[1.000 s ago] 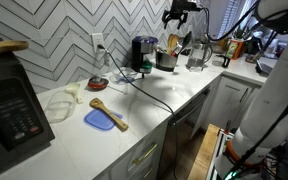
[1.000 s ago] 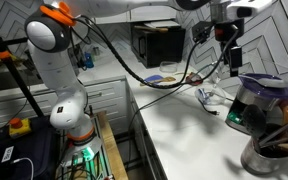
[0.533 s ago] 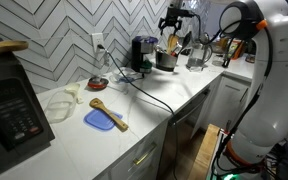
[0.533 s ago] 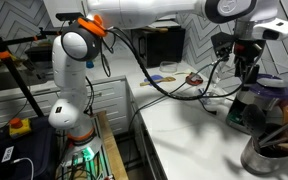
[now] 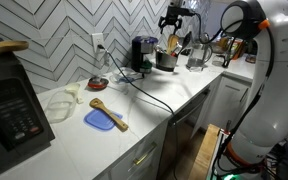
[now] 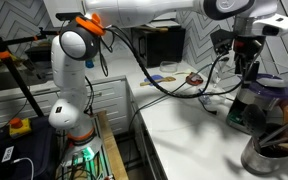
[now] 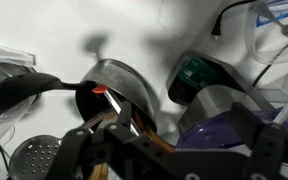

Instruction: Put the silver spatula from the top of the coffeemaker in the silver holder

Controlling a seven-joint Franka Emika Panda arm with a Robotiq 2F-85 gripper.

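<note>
**Silver spatula not positively identified; end effector above the coffeemaker and holder**

Silver spatula: we cannot place it with certainty in any view. The wrist view shows a perforated silver disc (image 7: 36,155) at the lower left, beside the round mouth of the silver holder (image 7: 119,85). We cannot confirm that this disc is the spatula, nor what it rests on.

Nearest in an exterior view stands the silver holder (image 6: 272,160) on the white desk (image 6: 174,130), with wooden handles (image 6: 284,135) rising from it. Just behind it is the coffeemaker (image 6: 252,110), upright, its top blurred and purple-tinted; we cannot tell what lies on it.

The end effector (image 6: 246,70) hangs above both, pointing down and touching neither. Its fingers are dark and blurred in the wrist view, but it is released and grasping nothing.

Farther along the desk we note a glass jug (image 5: 196,55) beside the holder, a blue lid (image 5: 98,120) well apart, and a black microwave (image 6: 156,45) at the far end.
</note>
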